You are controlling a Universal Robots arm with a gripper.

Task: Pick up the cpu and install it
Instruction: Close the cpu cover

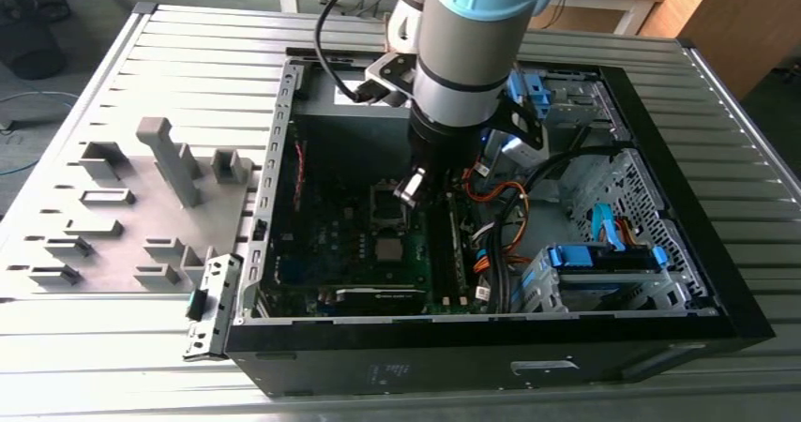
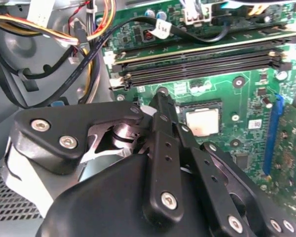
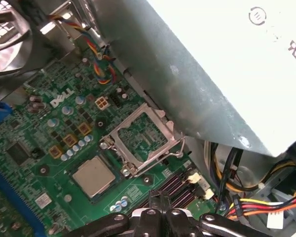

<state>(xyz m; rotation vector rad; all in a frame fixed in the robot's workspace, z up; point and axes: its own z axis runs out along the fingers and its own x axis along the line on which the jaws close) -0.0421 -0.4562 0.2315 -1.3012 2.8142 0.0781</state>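
The cpu [image 3: 92,176] is a small silvery square lying flat in its dark socket on the green motherboard [image 3: 49,128]; it is also in the second wrist view [image 2: 203,122] and the exterior view [image 1: 390,249]. Right beside it the hollow metal socket frame [image 3: 140,138] stands hinged open. My gripper [image 1: 411,188] hangs inside the open computer case, just above the frame and a short way from the cpu. Its black fingers [image 3: 160,205] meet in the middle with nothing between them. The fingertips [image 2: 161,101] point at the board close to the cpu.
Black memory slots [image 2: 202,61] and loose cables [image 2: 64,54] run beside the socket. A grey metal box [image 3: 212,74] overhangs the board. A graphics card [image 1: 382,298] sits by the case's near edge and a blue drive cage [image 1: 601,263] at the exterior view's right. Grey fixture blocks [image 1: 138,206] stand left of the case.
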